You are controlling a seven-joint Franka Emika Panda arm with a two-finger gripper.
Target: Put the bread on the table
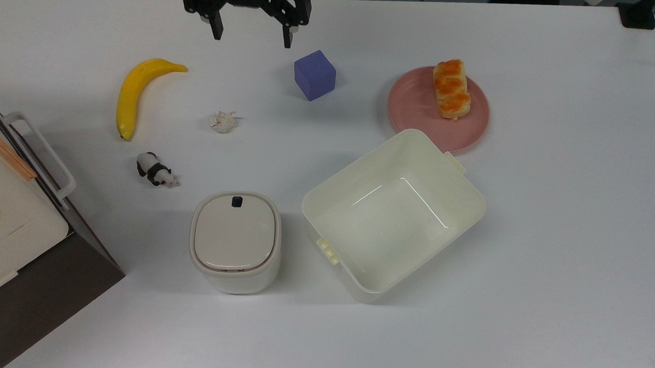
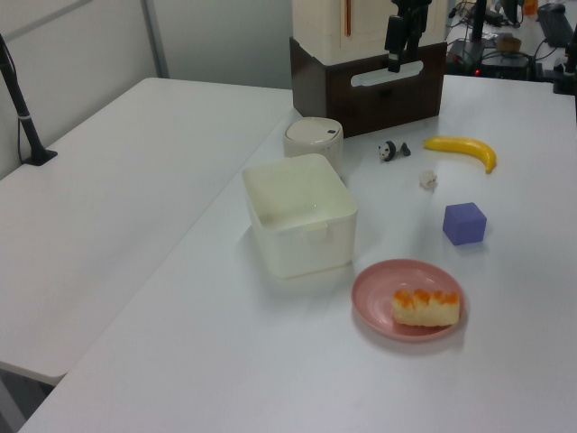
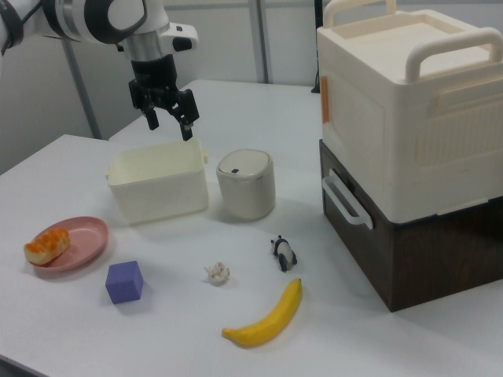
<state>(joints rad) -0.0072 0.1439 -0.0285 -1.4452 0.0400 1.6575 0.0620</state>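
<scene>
Bread [image 1: 452, 89] lay on the pink plate [image 1: 415, 107], which sat on the table [image 1: 555, 218] beside the cream tub [image 1: 333, 187]. Up near the top view's upper edge, the gripper [image 1: 252, 36] hung with fingers spread and empty, well apart from the bread, purple cube [image 1: 314, 75] between them.

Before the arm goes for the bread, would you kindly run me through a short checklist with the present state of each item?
1. Gripper open and holding nothing: ok.
2. Bread lying on the pink plate, top uncovered: ok.
3. Nothing stacked on or touching the bread apart from the plate: ok.
4. Purple cube lies between gripper and plate in the top view; gripper hangs above it, so likely passable: ok.
5. Bare table beside the plate for a drop spot: ok.
6. Gripper lined up over the bread: not ok, it is far off toward the top view's left.
</scene>
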